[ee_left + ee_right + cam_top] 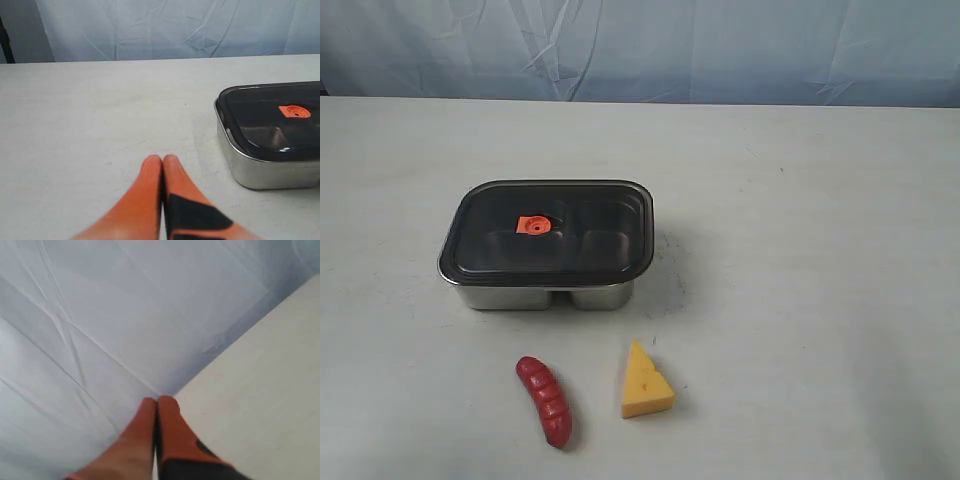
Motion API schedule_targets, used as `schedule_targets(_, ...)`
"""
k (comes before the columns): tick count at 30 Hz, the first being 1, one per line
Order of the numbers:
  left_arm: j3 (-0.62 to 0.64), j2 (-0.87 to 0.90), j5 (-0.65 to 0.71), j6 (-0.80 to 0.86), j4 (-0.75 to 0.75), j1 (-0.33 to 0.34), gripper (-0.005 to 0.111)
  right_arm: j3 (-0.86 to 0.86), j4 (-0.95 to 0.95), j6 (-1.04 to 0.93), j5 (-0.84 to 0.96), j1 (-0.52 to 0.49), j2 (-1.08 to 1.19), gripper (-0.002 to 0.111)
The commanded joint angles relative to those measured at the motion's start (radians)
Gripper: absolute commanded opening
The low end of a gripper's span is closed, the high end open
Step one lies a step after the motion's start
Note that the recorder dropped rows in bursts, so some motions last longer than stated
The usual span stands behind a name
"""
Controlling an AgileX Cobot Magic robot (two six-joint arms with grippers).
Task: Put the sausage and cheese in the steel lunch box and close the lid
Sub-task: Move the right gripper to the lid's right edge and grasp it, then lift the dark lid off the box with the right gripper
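Seeing the box (545,295) near and ahead of your left gripper (162,161) with its lid (550,225) on, you'd uncover it first, since sausage (545,400) and cheese (647,385) lie outside, beyond either wrist's sight, while it and the right gripper (157,402) sit pinched shut, empty.

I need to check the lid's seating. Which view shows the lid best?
The exterior view: the whole lid shows, resting on the steel lunch box. The left wrist view crops it at the frame edge; the right wrist view misses it.
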Motion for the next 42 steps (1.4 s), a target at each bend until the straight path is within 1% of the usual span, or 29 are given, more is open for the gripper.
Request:
schedule_targets(1,0.002,-0.004,-0.011,0.0,-0.001,0.005,0.0,0.002,0.267,0.059,-0.032,-0.003,-0.007,0.0)
schedule_targets(4,0.002,-0.004,-0.011,0.0,-0.001,0.005,0.0,0.001,0.325,0.044,0.096,-0.003,-0.007,0.0)
schedule_targets(5,0.002,-0.004,-0.011,0.0,-0.001,0.005,0.0,-0.03,0.357,-0.018,0.15,0.0,-0.007,0.0)
schedule_targets(7,0.002,-0.004,-0.011,0.0,-0.001,0.005,0.0,-0.096,0.43,-0.268,0.224,0.013,-0.007,0.0)
schedule_targets(8,0.002,-0.004,-0.011,0.0,-0.001,0.005,0.0,-0.133,0.534,-0.47,0.246,0.022,-0.007,0.0)
schedule_targets(10,0.002,-0.004,-0.011,0.0,-0.001,0.005,0.0,-0.205,0.748,-0.781,0.283,0.036,0.0,0.0)
schedule_targets(11,0.002,-0.004,-0.011,0.0,-0.001,0.005,0.0,-0.234,0.838,-0.898,0.31,0.041,0.035,0.0)
schedule_targets(13,0.002,-0.004,-0.011,0.0,-0.001,0.005,0.0,-0.273,0.913,-0.994,0.372,0.042,0.152,0.0)
schedule_targets(14,0.002,-0.004,-0.011,0.0,-0.001,0.005,0.0,-0.287,0.92,-0.997,0.402,0.042,0.234,0.0)
schedule_targets(15,0.002,-0.004,-0.011,0.0,-0.001,0.005,0.0,-0.308,0.92,-1.028,0.454,0.042,0.406,0.0)
schedule_targets(16,0.002,-0.004,-0.011,0.0,-0.001,0.005,0.0,-0.324,0.927,-1.069,0.492,0.042,0.513,0.0)
schedule_targets(17,0.002,-0.004,-0.011,0.0,-0.001,0.005,0.0,-0.365,0.981,-1.201,0.575,0.042,0.713,0.0)
schedule_targets(18,0.002,-0.004,-0.011,0.0,-0.001,0.005,0.0,-0.391,1.028,-1.286,0.632,0.042,0.827,0.0)
schedule_targets(19,0.002,-0.004,-0.011,0.0,-0.001,0.005,0.0,-0.446,1.138,-1.442,0.77,0.042,1.051,0.0)
schedule_targets(20,0.002,-0.004,-0.011,0.0,-0.001,0.005,0.0,-0.479,1.19,-1.52,0.854,0.042,1.162,0.0)
schedule_targets(21,0.002,-0.004,-0.011,0.0,-0.001,0.005,0.0,-0.538,1.269,-1.625,0.998,0.045,1.349,0.0)
schedule_targets(22,0.002,-0.004,-0.011,0.0,-0.001,0.005,0.0,-0.581,1.32,-1.691,1.097,0.05,1.479,0.0)
schedule_targets(23,0.002,-0.004,-0.011,0.0,-0.001,0.005,0.0,-0.618,1.361,-1.727,1.145,0.054,1.593,0.0)
schedule_targets(24,0.002,-0.004,-0.011,0.0,-0.001,0.005,0.0,-0.653,1.391,-1.739,1.145,0.065,1.69,0.001)
schedule_targets(25,0.002,-0.004,-0.011,0.0,-0.001,0.005,0.0,-0.677,1.414,-1.739,1.145,0.078,1.77,0.004)
schedule_targets(26,0.002,-0.004,-0.011,0.0,-0.001,0.005,0.0,-0.697,1.43,-1.739,1.136,0.092,1.845,0.01)
schedule_targets(28,0.002,-0.004,-0.011,0.0,-0.001,0.005,0.0,-0.729,1.458,-1.739,1.083,0.129,1.936,0.031)
schedule_targets(29,0.002,-0.004,-0.011,0.0,-0.001,0.005,0.0,-0.738,1.483,-1.739,1.076,0.143,1.958,0.038)
schedule_targets(31,0.002,-0.004,-0.011,0.0,-0.001,0.005,0.0,-0.759,1.508,-1.739,1.06,0.172,1.991,0.048)
schedule_targets(32,0.002,-0.004,-0.011,0.0,-0.001,0.005,0.0,-0.771,1.508,-1.739,1.042,0.192,2.003,0.05)
schedule_targets(35,0.002,-0.004,-0.011,0.0,-0.001,0.005,0.0,-0.821,1.508,-1.739,0.973,0.254,2.021,0.05)
schedule_targets(38,0.002,-0.004,-0.011,0.0,-0.001,0.005,0.0,-0.882,1.508,-1.739,0.955,0.313,2.027,0.05)
schedule_targets(42,0.002,-0.004,-0.011,0.0,-0.001,0.005,0.0,-0.947,1.508,-1.73,0.899,0.345,2.027,0.05)
